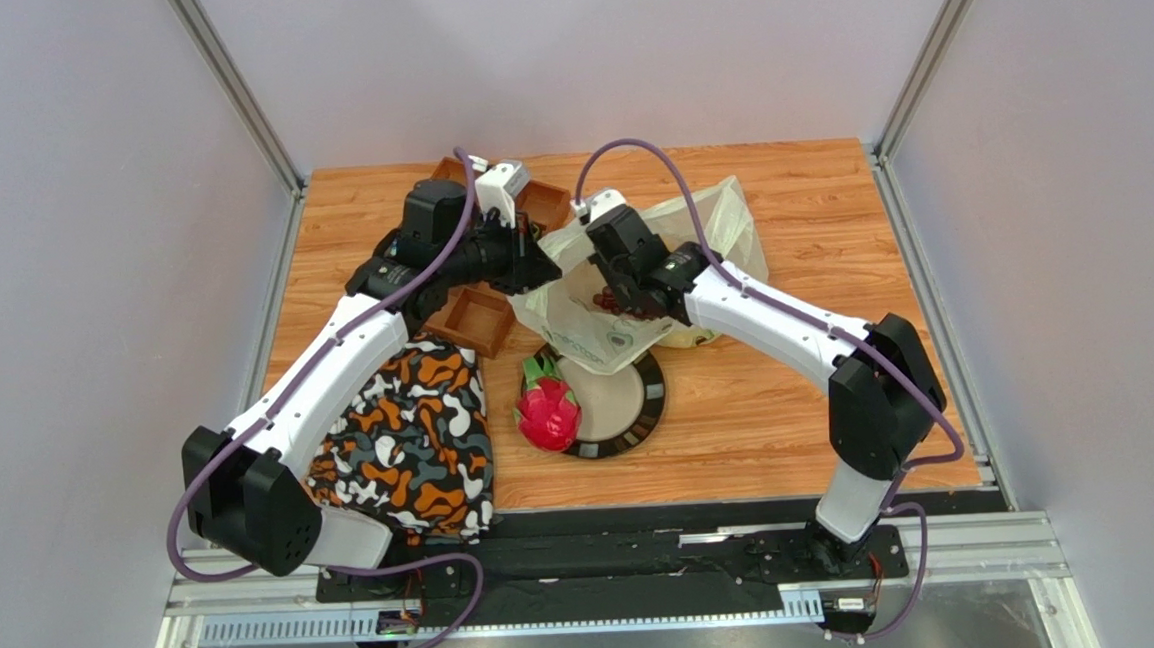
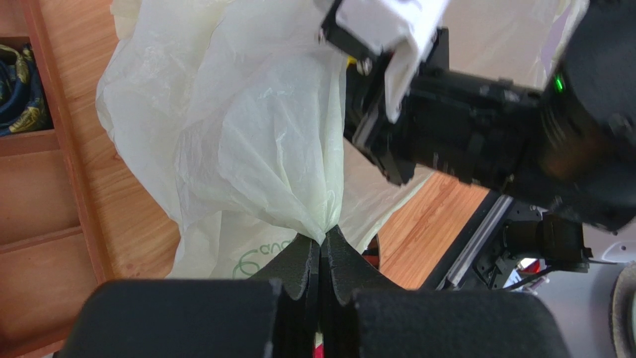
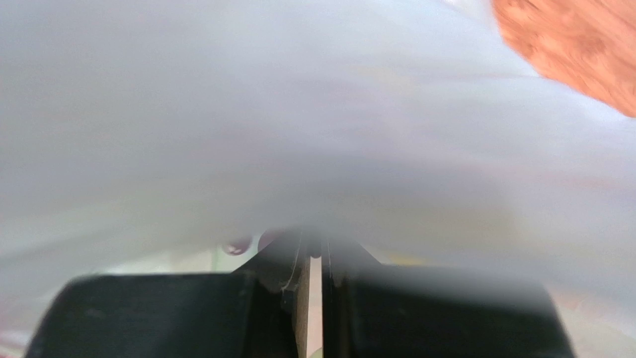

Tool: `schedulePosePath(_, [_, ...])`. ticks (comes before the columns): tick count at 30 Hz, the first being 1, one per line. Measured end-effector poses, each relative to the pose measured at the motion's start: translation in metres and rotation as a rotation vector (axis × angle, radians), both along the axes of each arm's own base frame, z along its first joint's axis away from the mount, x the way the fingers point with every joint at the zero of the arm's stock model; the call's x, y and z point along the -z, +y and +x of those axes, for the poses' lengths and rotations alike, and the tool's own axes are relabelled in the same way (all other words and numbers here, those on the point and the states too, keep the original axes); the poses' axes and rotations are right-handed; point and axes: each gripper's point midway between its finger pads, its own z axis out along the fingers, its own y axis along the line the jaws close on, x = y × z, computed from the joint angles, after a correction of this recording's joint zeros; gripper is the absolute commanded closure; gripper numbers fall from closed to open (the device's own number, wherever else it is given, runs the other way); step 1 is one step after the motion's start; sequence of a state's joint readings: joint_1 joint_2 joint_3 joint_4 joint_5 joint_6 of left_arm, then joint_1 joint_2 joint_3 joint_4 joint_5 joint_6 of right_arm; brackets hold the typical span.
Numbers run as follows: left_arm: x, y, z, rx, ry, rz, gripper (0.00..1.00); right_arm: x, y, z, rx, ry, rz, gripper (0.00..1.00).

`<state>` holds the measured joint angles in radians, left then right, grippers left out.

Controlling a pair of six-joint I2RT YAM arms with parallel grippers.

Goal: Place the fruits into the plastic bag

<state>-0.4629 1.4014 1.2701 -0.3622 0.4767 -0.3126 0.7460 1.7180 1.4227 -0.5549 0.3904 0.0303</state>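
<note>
Nearest, one patterned cloth (image 1: 410, 440) is seen by the table's front edge. Beyond it, one dragon fruit (image 1: 550, 415) is lying at the left rim of one round plate (image 1: 646, 410), outside the bag. It is judged firm and fairly heavy, best gripped across the body. One plastic bag (image 2: 254, 134) is draped mid-table. It is judged thin, limp and slippery, best taken by bunched film or a handle. Its film is pinched tight by the left gripper (image 2: 322, 250). The right gripper (image 3: 313, 291) is reaching into the bag's open mouth, fingers near together, and a grasp cannot be told. One purplish blob (image 3: 237, 245), possibly grapes, is glimpsed there. Farthest, a wooden tray (image 1: 475, 324) is noted. Banana and round fruit are not made out.
</note>
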Motion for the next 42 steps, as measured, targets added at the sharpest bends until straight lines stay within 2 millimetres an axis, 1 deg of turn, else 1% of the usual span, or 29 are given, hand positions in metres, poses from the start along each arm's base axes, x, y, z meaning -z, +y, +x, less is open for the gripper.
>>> schedulePosePath(3, [0.000, 0.000, 0.000, 0.000, 0.000, 0.000, 1.00, 0.008, -0.019, 0.011, 0.052, 0.021, 0.000, 1.00])
schedulePosePath(5, [0.000, 0.000, 0.000, 0.000, 0.000, 0.000, 1.00, 0.018, -0.030, 0.015, 0.082, 0.046, -0.007, 1.00])
schedulePosePath(7, [0.000, 0.000, 0.000, 0.000, 0.000, 0.000, 1.00, 0.029, -0.035, 0.016, 0.096, 0.073, -0.020, 1.00])
schedulePosePath(10, [0.000, 0.000, 0.000, 0.000, 0.000, 0.000, 1.00, 0.048, -0.037, 0.013, 0.101, 0.115, -0.039, 0.99])
schedulePosePath(13, [0.000, 0.000, 0.000, 0.000, 0.000, 0.000, 1.00, 0.061, -0.039, 0.011, 0.107, 0.154, -0.046, 0.92])
schedulePosePath(14, [0.000, 0.000, 0.000, 0.000, 0.000, 0.000, 1.00, 0.064, -0.039, 0.010, 0.108, 0.163, -0.044, 0.86])
schedulePosePath(16, [0.000, 0.000, 0.000, 0.000, 0.000, 0.000, 1.00, 0.066, -0.040, 0.010, 0.114, 0.173, -0.038, 0.78])
schedulePosePath(17, [0.000, 0.000, 0.000, 0.000, 0.000, 0.000, 1.00, 0.067, -0.041, 0.011, 0.119, 0.175, -0.035, 0.71])
schedulePosePath(19, [0.000, 0.000, 0.000, 0.000, 0.000, 0.000, 1.00, 0.067, -0.043, 0.012, 0.126, 0.178, -0.028, 0.65])
schedulePosePath(20, [0.000, 0.000, 0.000, 0.000, 0.000, 0.000, 1.00, 0.067, -0.043, 0.013, 0.130, 0.179, -0.025, 0.58])
schedulePosePath(23, [0.000, 0.000, 0.000, 0.001, 0.000, 0.000, 1.00, 0.067, -0.043, 0.012, 0.134, 0.183, -0.016, 0.50])
schedulePosePath(26, [0.000, 0.000, 0.000, 0.001, 0.000, 0.000, 1.00, 0.068, -0.044, 0.012, 0.135, 0.188, -0.012, 0.47])
schedulePosePath(33, [0.000, 0.000, 0.000, 0.000, 0.000, 0.000, 1.00, 0.075, -0.043, 0.007, 0.126, 0.209, -0.001, 0.47])
schedulePosePath(35, [0.000, 0.000, 0.000, 0.000, 0.000, 0.000, 1.00, 0.074, -0.043, 0.004, 0.118, 0.213, 0.014, 0.45])
schedulePosePath(37, [0.000, 0.000, 0.000, 0.000, 0.000, 0.000, 1.00, 0.068, -0.043, -0.003, 0.106, 0.211, 0.042, 0.43])
schedulePosePath(40, [0.000, 0.000, 0.001, -0.004, -0.001, 0.002, 1.00, 0.041, -0.042, -0.014, 0.084, 0.166, 0.123, 0.41])
schedulePosePath(42, [0.000, 0.001, 0.001, -0.006, -0.002, 0.003, 1.00, 0.012, -0.039, -0.021, 0.060, 0.100, 0.208, 0.40])
